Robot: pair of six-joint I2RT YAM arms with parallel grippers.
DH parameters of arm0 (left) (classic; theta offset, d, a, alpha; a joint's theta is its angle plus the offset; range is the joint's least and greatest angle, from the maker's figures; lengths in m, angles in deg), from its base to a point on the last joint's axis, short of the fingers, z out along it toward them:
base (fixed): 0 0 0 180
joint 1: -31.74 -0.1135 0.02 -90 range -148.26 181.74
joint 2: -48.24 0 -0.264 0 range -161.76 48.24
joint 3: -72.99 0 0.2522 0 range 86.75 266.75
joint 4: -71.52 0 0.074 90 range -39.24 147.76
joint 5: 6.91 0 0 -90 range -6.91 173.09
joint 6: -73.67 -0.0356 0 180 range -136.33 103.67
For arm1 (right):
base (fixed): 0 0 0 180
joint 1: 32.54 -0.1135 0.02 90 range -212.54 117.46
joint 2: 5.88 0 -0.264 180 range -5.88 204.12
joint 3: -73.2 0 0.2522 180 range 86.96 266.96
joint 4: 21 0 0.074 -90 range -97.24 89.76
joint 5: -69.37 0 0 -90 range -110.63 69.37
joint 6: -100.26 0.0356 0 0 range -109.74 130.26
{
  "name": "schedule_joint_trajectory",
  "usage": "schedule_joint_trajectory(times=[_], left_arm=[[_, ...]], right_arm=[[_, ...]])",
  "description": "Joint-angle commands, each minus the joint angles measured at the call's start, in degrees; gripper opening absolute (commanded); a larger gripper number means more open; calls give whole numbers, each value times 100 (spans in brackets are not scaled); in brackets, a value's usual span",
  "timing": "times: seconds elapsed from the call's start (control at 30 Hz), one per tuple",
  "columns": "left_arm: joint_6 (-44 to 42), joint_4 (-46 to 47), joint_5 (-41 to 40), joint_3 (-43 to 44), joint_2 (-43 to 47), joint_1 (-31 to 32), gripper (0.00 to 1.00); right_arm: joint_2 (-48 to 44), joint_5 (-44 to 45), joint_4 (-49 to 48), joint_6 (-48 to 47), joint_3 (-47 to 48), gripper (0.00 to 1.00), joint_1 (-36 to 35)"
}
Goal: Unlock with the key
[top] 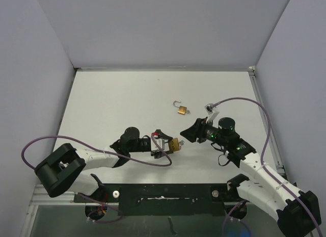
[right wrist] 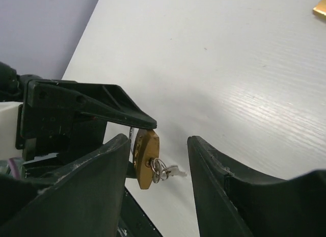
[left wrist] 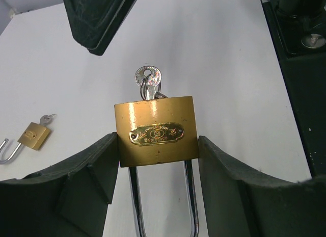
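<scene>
so the left gripper (top: 164, 147) is clamped on the rectangular brass padlock (left wrist: 155, 130), one dark finger (left wrist: 97, 165) pressed against each side of the body, over the front-middle of the white table (top: 117, 99); the small silver key (left wrist: 147, 76) sits in the keyhole on the end facing the other arm, with a ring through its head; the right gripper (top: 186, 133) has its jaws apart and is gripping nothing, tips just beside the key and not touching it as far as I can see; lots of bare tabletop beyond and to the left, grey walls (top: 153, 28) well back; a smaller brass padlock (top: 181, 110) with its shackle swung open lies further out, well apart from both grippers; the held lock is shiny gold with an oval embossed plate, chrome shackle pointing back toward the left wrist; can't tell if it's popped
</scene>
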Motion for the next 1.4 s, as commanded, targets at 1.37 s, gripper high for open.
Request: schedule_joint_trajectory(times=[1.37], left_arm=[[81,-1863,-1199,1885,-415,403,0]], right_arm=[[1602,4248,2589,-648,1624,52,-1749]])
